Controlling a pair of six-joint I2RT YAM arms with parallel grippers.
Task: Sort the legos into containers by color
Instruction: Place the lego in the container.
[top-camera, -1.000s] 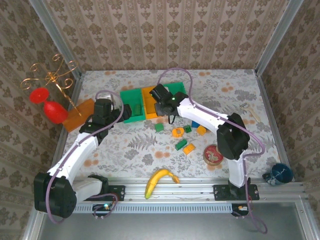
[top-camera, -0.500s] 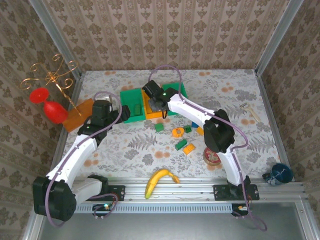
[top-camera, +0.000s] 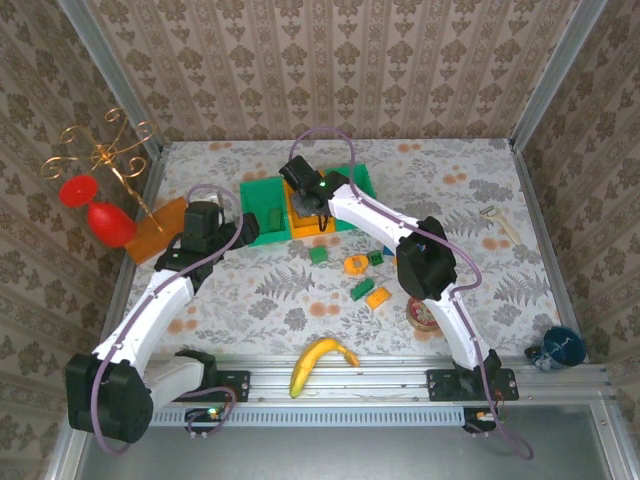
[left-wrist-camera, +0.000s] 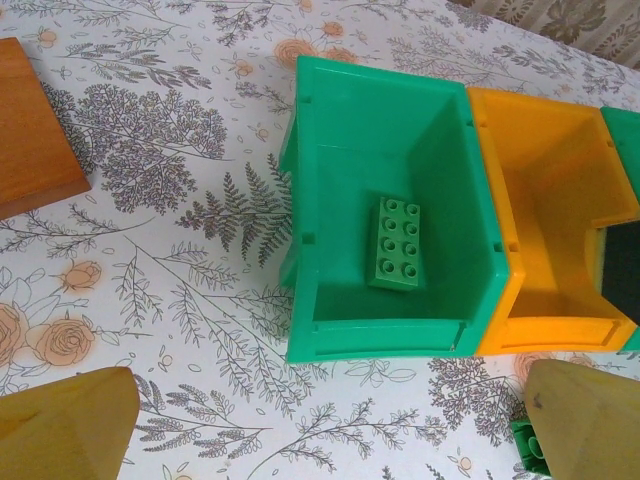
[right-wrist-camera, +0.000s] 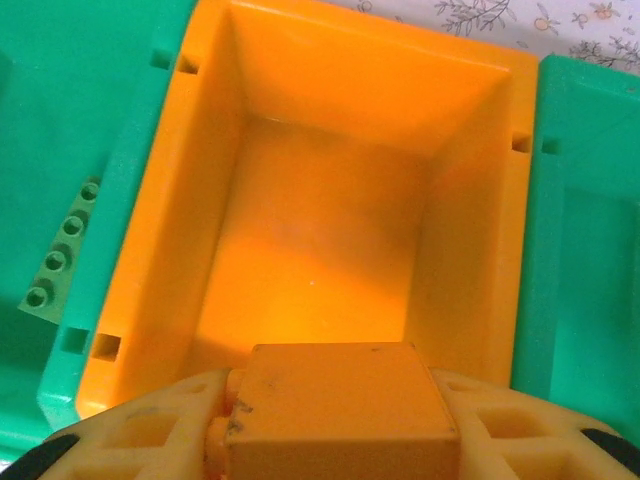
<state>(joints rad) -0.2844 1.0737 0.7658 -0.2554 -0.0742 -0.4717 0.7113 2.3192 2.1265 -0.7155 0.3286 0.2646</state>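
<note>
step: orange brick (right-wrist-camera: 335, 385) drop-off. right gripper (right-wrist-camera: 335, 440) part-closed on orange brick, above bare orange bin (right-wrist-camera: 150, 220). left gripper (left-wrist-camera: 320, 420) wide open, empty-handed, near green bin (left-wrist-camera: 296, 200) holding green brick (left-wrist-camera: 397, 243). next: release; fetch legos (top-camera: 362, 290) off table (top-camera: 260, 290).

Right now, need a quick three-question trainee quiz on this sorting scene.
1. True or false: the right end effector grips an orange lego over the orange bin.
2. How many legos lie in the left green bin? A) none B) one C) three
3. Fill in: the left end effector has its jaws ____.
Key: 1 true; 2 B; 3 open.
</note>
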